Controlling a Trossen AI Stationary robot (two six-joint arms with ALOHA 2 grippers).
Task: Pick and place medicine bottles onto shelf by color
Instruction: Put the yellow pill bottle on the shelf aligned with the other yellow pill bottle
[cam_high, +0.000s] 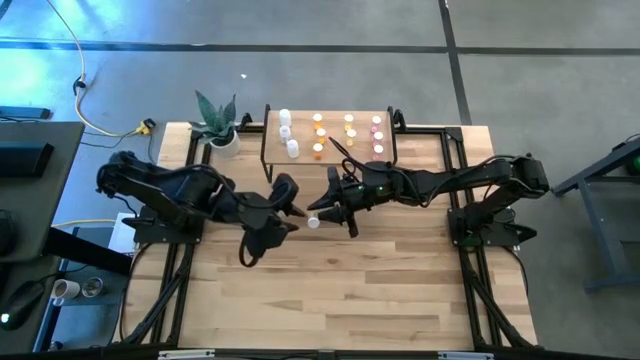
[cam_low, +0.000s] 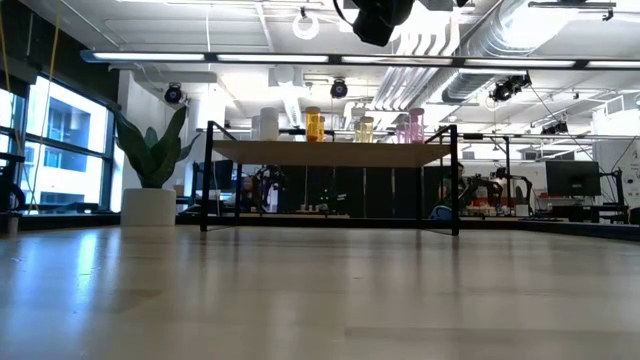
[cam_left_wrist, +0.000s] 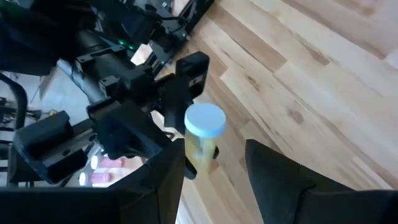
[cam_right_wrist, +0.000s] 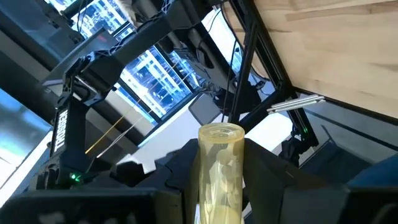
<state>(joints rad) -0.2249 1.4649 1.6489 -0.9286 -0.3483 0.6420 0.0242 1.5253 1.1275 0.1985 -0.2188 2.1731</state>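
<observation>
My right gripper (cam_high: 324, 213) is shut on a yellow bottle with a white cap (cam_left_wrist: 200, 146), held above mid-table. My left gripper (cam_high: 293, 207) is open right beside it. In the left wrist view its two fingers stand on either side of the bottle's body. The shelf (cam_high: 276, 156) stands at the table's far edge and carries rows of white (cam_high: 288, 133), orange (cam_high: 318, 135), yellow (cam_high: 349, 133) and pink (cam_high: 377, 135) bottles, all upright on their bases. The low view shows the shelf board (cam_low: 330, 153) with bottles on it. My right gripper pinches the bottle's yellow body (cam_right_wrist: 221, 171) between its two fingers (cam_right_wrist: 264, 180), one on each side. The bottle is lifted clear of the table, with its white cap (cam_left_wrist: 205, 119) toward my left gripper. My left gripper: whether its fingers (cam_left_wrist: 168, 177) touch the bottle, I cannot tell.
A potted plant (cam_high: 218, 125) stands at the far left beside the shelf. Black frame rails (cam_high: 455, 170) run along the table's sides. Bare wooden tabletop (cam_high: 330, 290) lies on the near side of the two grippers.
</observation>
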